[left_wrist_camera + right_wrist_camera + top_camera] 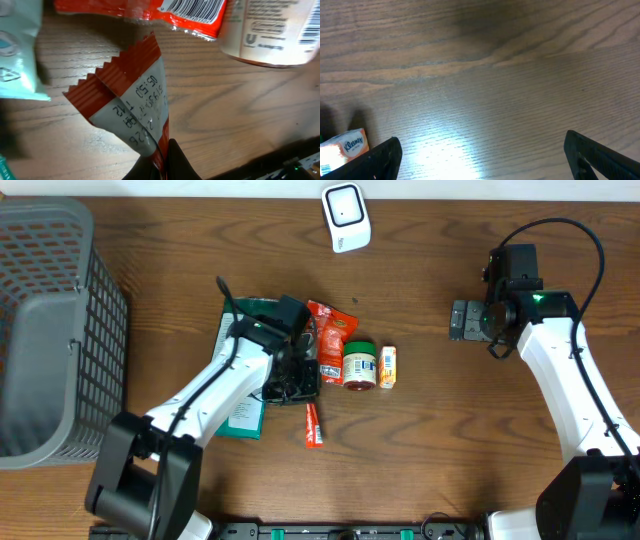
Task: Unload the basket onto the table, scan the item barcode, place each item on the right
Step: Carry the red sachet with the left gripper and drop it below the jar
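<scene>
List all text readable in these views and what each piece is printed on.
"05:50": on the grey end of the red sachet; the digit rows beside it are too blurred to read.
"Kleenex": on the tissue pack.
"U" logo: on the jar; its fine print is blurred.
Barcode on the red packet: digits unreadable.
Overhead view: all labels too small.

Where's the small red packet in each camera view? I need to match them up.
Overhead: red packet lies below centre, down-left of the jar.
Left wrist: red packet across the middle, jar at top right.
Right wrist: not in it.
Shared landmark: the jar, seen in overhead and left wrist only.
</scene>
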Robot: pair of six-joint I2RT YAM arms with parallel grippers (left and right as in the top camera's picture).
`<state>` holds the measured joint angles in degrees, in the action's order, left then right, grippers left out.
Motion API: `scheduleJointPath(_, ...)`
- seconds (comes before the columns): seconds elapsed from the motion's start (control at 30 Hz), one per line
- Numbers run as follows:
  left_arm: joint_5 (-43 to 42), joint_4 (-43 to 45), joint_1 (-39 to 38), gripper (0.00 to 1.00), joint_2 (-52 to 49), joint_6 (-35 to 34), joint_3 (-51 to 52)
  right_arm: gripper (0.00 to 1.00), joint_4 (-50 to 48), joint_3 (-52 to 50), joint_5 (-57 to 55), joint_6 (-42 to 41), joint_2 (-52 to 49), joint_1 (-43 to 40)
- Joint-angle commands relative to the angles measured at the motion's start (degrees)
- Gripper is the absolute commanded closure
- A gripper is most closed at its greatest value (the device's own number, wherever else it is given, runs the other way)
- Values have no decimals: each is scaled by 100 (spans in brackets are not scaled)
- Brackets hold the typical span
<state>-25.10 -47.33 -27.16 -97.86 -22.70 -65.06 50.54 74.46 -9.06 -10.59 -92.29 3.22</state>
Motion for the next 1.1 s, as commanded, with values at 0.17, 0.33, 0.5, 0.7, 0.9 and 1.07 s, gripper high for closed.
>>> scheduleJointPath(0.17,68,149,-286,92,-116,-52,35,1,2,59,-96,57,57,-13)
scheduleJointPath(0.33,610,177,-481,92,-116,-570,72,1,2,59,-94,57,57,-13)
scheduleJointPath(0.5,640,275,-575,92,-116,-634,83,1,2,59,-94,57,57,-15)
scheduleJointPath(0.7,680,273,-581,92,-116,-638,122,1,2,59,-94,57,57,-15)
scheduleJointPath(0.9,885,415,-581,87,-116,-632,127,1,2,59,-94,57,57,-15)
scheduleJointPath(1.07,1137,413,-581,87,-116,-605,127,1,2,59,-94,57,57,-13)
